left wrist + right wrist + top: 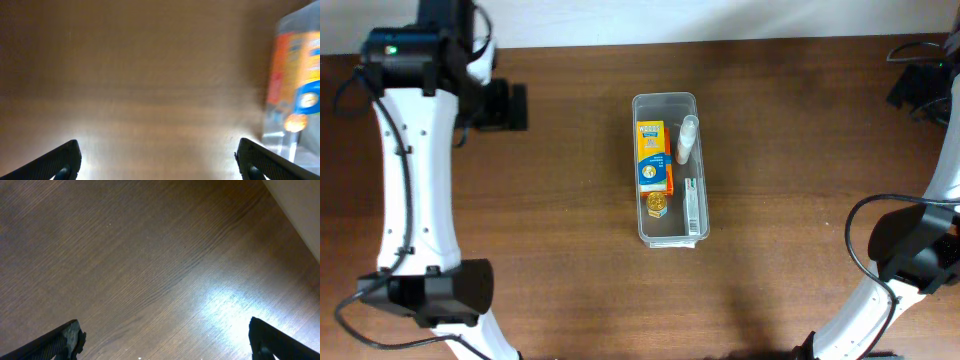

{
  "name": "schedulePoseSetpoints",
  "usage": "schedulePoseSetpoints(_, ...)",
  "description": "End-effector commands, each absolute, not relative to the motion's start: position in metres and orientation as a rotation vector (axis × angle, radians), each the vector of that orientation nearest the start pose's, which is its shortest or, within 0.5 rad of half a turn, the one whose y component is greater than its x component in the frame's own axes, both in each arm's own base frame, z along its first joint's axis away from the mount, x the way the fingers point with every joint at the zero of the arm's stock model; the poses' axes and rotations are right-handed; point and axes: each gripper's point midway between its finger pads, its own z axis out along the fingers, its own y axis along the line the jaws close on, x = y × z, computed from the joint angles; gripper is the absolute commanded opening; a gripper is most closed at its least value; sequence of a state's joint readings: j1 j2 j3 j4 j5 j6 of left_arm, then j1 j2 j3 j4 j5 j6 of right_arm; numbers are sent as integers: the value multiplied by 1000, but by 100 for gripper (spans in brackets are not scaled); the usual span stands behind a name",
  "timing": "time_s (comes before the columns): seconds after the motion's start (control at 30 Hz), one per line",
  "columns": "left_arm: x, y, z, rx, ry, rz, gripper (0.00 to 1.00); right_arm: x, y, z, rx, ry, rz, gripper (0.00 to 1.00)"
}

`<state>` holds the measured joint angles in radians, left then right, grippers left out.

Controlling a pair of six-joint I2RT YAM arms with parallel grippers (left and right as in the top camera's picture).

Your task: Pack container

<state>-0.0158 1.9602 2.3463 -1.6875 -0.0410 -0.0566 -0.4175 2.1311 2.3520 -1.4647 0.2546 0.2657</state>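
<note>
Note left gripper (157, 152) spread wide, empty; right gripper (165, 335) likewise. Find container (665, 97) right of left gripper, well apart, boxes (651, 150) inside. Seems release step, packing near done; next needs parking arms clear.

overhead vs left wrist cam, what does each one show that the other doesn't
Only overhead: the whole container, the white bottle inside it, the left arm and the right arm. Only left wrist: its own fingers, spread wide over bare wood. Both: the wooden table, and part of the container with the yellow and blue box and a gold round item, blurred in the wrist view.
</note>
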Motion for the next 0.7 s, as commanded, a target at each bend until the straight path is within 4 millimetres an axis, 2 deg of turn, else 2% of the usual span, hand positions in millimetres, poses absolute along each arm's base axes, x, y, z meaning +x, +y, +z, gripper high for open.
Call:
schedulePoseSetpoints(0.0, 379, 1, 249, -116, 2950, -72, 99, 404, -234, 224, 1015, 2614, -421, 98)
schedulePoseSetpoints(0.17, 373, -2, 236, -122, 2999, -104, 99, 404, -234, 224, 1015, 2614, -422, 98)
schedulePoseSetpoints(0.67, 374, -2, 236, -121, 2995, -104, 100, 404, -234, 224, 1015, 2614, -422, 98)
